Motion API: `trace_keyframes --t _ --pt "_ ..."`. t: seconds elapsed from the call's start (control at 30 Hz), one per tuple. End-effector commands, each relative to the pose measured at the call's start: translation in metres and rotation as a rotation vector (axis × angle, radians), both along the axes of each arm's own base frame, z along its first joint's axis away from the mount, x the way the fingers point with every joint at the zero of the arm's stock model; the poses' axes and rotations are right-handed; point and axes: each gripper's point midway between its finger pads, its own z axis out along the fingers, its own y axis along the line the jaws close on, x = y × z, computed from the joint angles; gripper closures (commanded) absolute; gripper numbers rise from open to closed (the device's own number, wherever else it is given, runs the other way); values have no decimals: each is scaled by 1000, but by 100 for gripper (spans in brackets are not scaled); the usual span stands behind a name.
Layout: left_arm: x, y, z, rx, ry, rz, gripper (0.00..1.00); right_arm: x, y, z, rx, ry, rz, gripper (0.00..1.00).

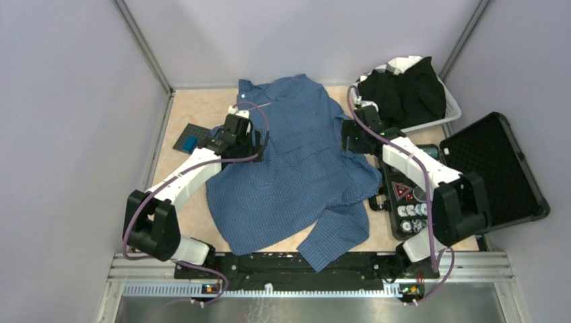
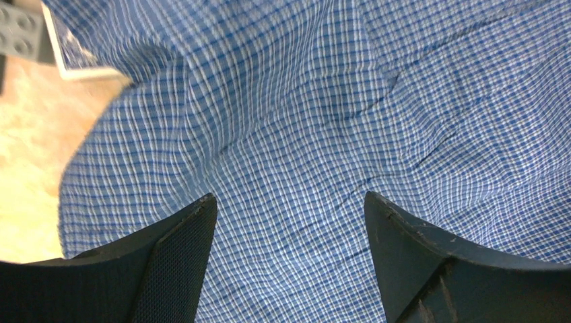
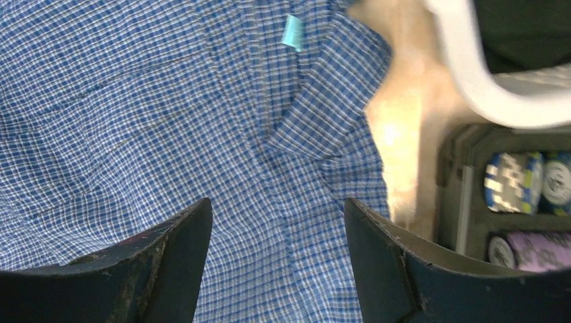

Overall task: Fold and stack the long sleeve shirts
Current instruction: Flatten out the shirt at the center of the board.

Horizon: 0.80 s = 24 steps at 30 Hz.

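A blue fine-checked long sleeve shirt [image 1: 296, 168] lies spread and rumpled across the table's middle, one sleeve trailing toward the near edge. Black shirts [image 1: 404, 94] are heaped in a white basket at the back right. My left gripper [image 1: 261, 142] hovers over the blue shirt's left edge. In the left wrist view the gripper [image 2: 289, 196] is open, with only checked cloth [image 2: 303, 114] beneath it. My right gripper [image 1: 351, 138] hangs over the shirt's right side. It [image 3: 277, 200] is open above the cloth [image 3: 135, 101], near a teal tag [image 3: 293, 32].
The white basket [image 1: 450, 108] stands at the back right. An open black hard case [image 1: 495, 168] with foam lining lies to the right, and beside it a tray of poker chips [image 1: 404, 195]. A dark studded plate [image 1: 192, 140] lies left of the shirt.
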Motion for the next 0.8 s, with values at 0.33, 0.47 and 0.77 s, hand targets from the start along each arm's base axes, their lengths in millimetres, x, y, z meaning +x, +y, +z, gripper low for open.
trace_keyframes --t 0.33,0.47,0.77 --pt "72 114 31 44 -157 413 23 -4 98 -27 -6 25 232 41" --pt "113 137 17 58 -143 476 29 -9 100 -38 -5 42 245 44" --pt "164 158 -33 67 -75 501 39 -24 92 -57 -9 76 249 47"
